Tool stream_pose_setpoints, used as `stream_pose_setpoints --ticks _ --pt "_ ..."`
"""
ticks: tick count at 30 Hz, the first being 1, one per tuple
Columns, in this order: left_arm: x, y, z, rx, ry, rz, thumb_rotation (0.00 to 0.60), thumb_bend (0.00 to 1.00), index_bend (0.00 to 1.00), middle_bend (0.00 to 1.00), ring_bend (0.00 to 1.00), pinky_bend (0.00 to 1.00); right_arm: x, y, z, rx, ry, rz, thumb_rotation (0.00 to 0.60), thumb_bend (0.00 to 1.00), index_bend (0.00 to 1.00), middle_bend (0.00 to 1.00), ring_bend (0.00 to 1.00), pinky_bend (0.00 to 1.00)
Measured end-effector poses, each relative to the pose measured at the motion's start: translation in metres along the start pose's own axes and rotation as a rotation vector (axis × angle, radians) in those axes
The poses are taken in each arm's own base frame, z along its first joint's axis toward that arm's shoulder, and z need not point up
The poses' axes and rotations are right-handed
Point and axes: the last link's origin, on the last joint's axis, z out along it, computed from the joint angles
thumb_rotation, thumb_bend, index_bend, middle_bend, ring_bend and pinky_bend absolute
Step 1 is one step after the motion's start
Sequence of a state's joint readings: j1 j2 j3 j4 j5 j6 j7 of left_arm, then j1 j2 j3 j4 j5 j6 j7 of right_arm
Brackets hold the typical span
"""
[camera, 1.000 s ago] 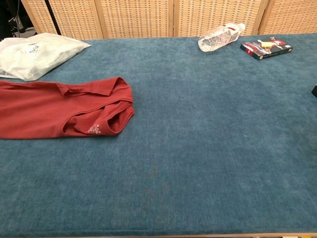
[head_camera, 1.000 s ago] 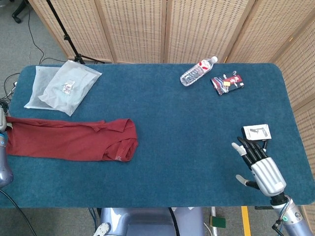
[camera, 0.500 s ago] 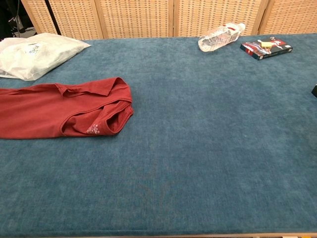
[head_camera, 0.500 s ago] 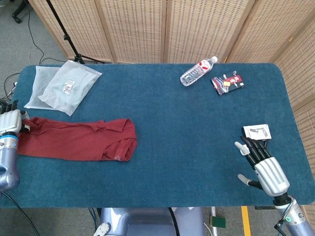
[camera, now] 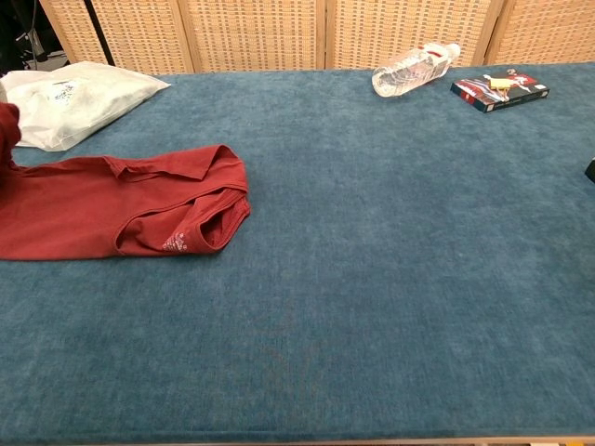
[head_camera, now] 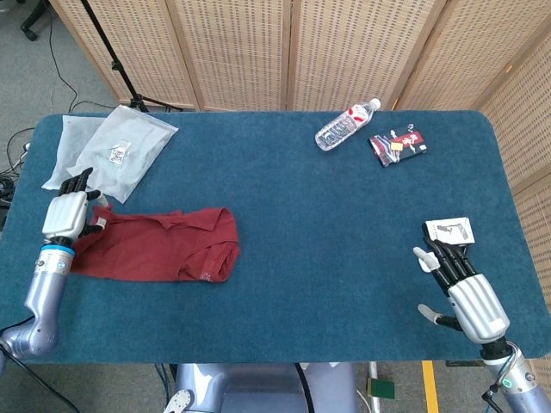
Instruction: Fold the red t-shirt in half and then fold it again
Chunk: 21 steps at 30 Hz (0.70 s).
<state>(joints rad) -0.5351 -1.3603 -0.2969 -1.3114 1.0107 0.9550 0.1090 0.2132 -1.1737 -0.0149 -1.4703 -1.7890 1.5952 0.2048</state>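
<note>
Left hand (head_camera: pixel 67 212) at the end of the red t-shirt (head_camera: pixel 159 243); right hand (head_camera: pixel 462 291) resting apart from it.

The red t-shirt lies as a long folded band on the left part of the blue surface (head_camera: pixel 327 224), collar end toward the middle. Its outer end rises off the surface at the left hand, whose fingers seem to be closed on the cloth, though the grip itself is hard to make out from above; the chest view shows only a lifted tip of red fabric at its left edge. The right hand sits near the front right edge, fingers spread and holding nothing, just below a small white card (head_camera: pixel 448 231). Clear plastic bags (head_camera: pixel 108 153) lie behind the shirt; a water bottle (head_camera: pixel 346 125) and a dark packet (head_camera: pixel 398 144) lie near the far edge.
</note>
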Motion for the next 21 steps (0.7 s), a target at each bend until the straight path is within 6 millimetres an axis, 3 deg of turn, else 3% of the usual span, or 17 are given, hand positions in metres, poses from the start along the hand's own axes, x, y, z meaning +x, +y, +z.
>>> stream_pose_setpoints --ticks 11,21 --pt "-0.03 0.067 0.006 -0.141 -0.012 0.021 0.6 0.51 0.8 0.0 0.0 0.0 0.003 0.002 0.0 -0.002 0.004 0.008 0.6 0.0 0.0 0.0 0.0 0.1" --pt "-0.05 0.101 0.009 -0.206 -0.011 0.036 0.6 0.51 0.8 0.0 0.0 0.0 0.004 0.002 0.0 -0.003 0.005 0.01 0.6 0.0 0.0 0.0 0.0 0.1"
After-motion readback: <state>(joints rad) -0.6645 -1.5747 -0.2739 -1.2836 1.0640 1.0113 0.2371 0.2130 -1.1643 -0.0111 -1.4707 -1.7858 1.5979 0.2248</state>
